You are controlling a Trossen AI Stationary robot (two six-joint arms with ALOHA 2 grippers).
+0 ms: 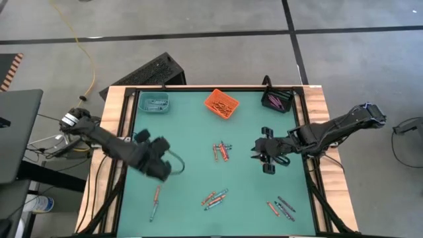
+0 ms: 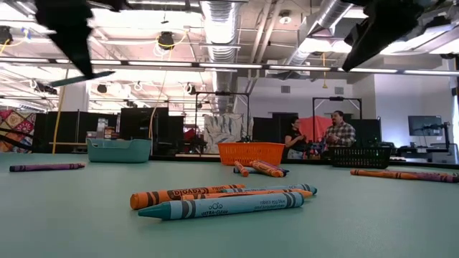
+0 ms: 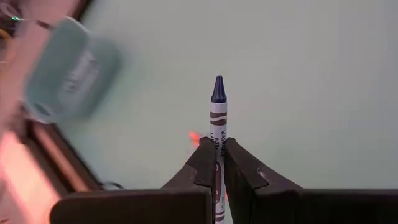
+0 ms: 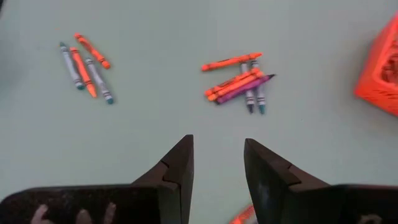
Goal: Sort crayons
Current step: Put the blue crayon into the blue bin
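My left gripper (image 3: 216,163) is shut on a blue-grey crayon (image 3: 217,109) above the green mat's left half (image 1: 165,168). The teal bin (image 3: 68,71) lies ahead of it at the far left (image 1: 154,101). My right gripper (image 4: 217,165) is open and empty above the mat's right half (image 1: 261,153). Loose crayons lie flat on the mat: a middle cluster (image 1: 221,151) (image 4: 239,81), a near-middle cluster (image 1: 215,197) (image 2: 215,201) (image 4: 84,62), a near-right group (image 1: 282,208), and two at the near left (image 1: 155,201). My left gripper pinches the crayon's paper-wrapped body (image 3: 217,144) between its two fingers. The crayon lies across the fingers. Its blue tip (image 3: 217,90) sticks out on one side of them and its rear on the other. It is lifted clear of the mat.
The orange bin (image 1: 221,103) and the black bin (image 1: 277,100) stand along the far edge, right of the teal bin. A black frame (image 1: 112,152) borders the mat. Two people (image 2: 337,132) stand in the room far behind the table.
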